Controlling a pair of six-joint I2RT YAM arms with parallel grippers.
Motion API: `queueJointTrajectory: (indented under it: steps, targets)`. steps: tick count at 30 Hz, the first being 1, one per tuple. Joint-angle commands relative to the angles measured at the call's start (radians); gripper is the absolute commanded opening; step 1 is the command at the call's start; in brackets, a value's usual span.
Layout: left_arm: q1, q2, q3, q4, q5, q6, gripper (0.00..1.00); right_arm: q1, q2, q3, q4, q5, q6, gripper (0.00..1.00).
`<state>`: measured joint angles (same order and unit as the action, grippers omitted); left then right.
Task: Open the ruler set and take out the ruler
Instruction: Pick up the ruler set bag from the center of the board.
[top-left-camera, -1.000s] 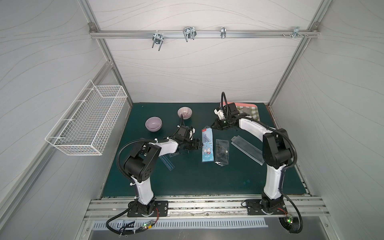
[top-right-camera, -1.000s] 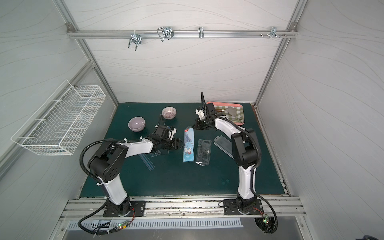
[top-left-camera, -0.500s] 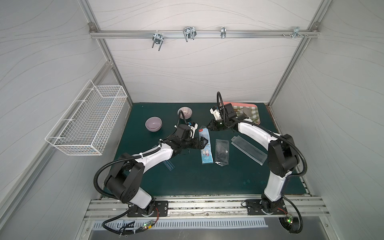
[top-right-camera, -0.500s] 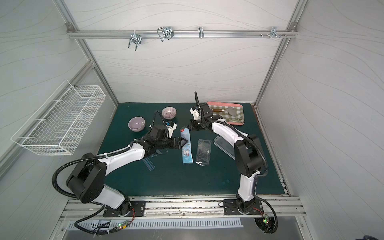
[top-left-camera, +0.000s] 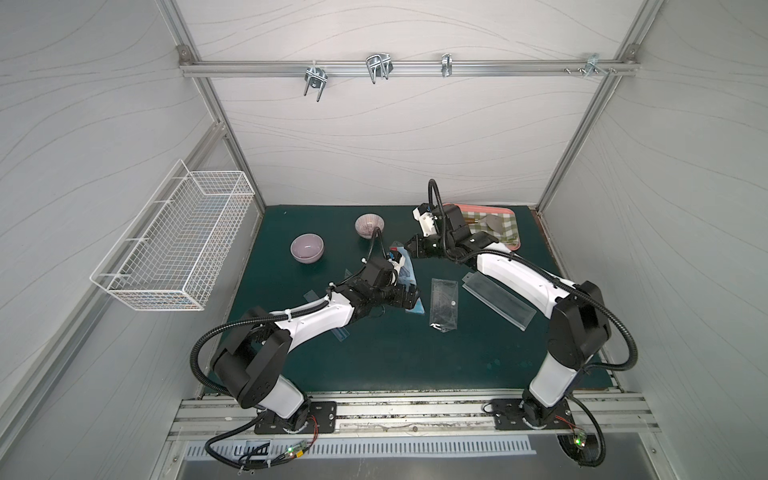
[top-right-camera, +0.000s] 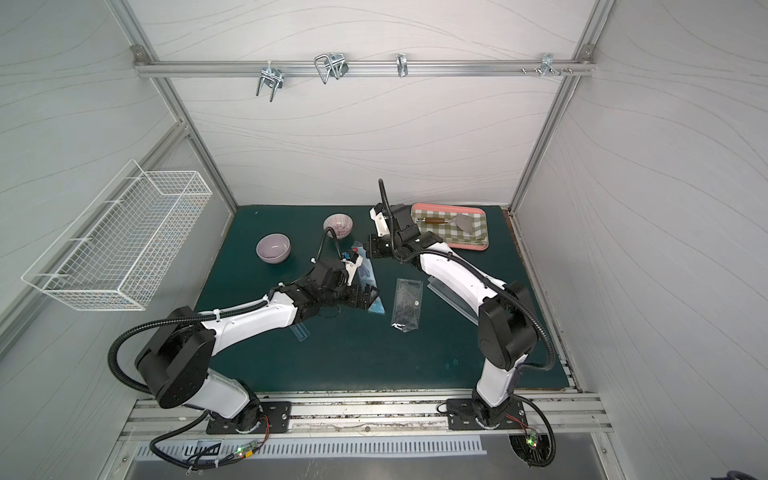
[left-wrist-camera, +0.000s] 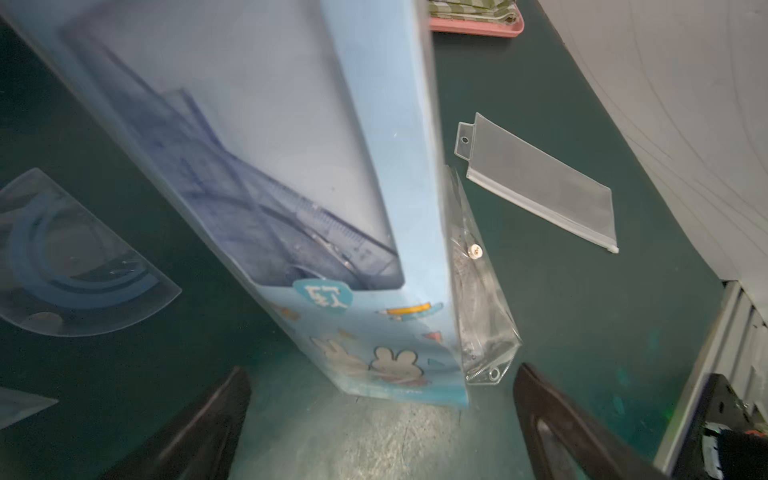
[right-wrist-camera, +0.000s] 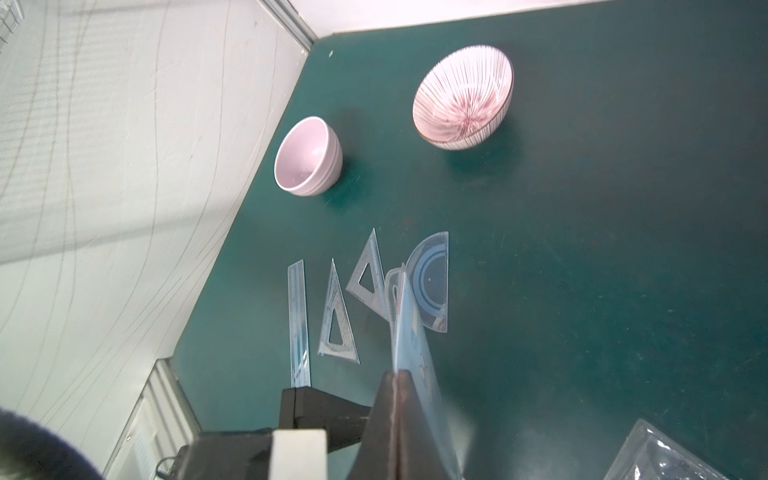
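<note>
**Operator:** Where is the ruler set?

**Technician:** You will find the ruler set (left-wrist-camera: 374, 145), a light-blue pack, held at a tilt over the middle of the green mat (top-left-camera: 374, 357). The right gripper (right-wrist-camera: 397, 376) has its fingers pressed together on the pack's upper end. The lower end sits between the fingers of the left gripper (left-wrist-camera: 383, 368). These are spread to full width and grip nothing. You cannot tell whether that end touches the mat.

**Operator:** And the ruler?

**Technician:** In the left wrist view, a graduated blue strip (left-wrist-camera: 307, 212) shows through the pack's clear window. Note also a straight ruler (right-wrist-camera: 298, 324), two set squares (right-wrist-camera: 338, 324) and a protractor (right-wrist-camera: 432, 282) lying flat on the mat toward its left edge.

**Operator:** What surrounds them?

**Technician:** Toward the right edge lie a clear snap pouch (top-left-camera: 444, 305) and a frosted zip pouch (top-left-camera: 498, 301). A plain bowl (top-left-camera: 306, 248) and a striped bowl (top-left-camera: 370, 225) stand near the far edge. A checked tray (top-right-camera: 469, 246) occupies the far right corner. White panel walls on an aluminium frame enclose the mat. A wire basket (top-left-camera: 174, 249) hangs on the left wall, and a hook rail (top-left-camera: 415, 66) crosses the back wall
</note>
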<state>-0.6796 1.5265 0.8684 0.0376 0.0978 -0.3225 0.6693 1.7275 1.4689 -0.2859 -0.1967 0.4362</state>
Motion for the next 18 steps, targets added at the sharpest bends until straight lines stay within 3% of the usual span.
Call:
queueJointTrajectory:
  steps: [1,11,18]
  targets:
    - [-0.02,0.004,0.052,0.0,-0.132,0.019,1.0,0.038,-0.048,-0.026,0.037,0.091,0.022,0.0]
    - [-0.053,-0.001,0.049,0.049,-0.281,-0.002,0.99,0.094,-0.122,-0.099,0.109,0.21,0.071,0.0]
    - [-0.069,-0.037,-0.012,0.117,-0.314,-0.003,0.9,0.112,-0.173,-0.13,0.125,0.304,0.071,0.0]
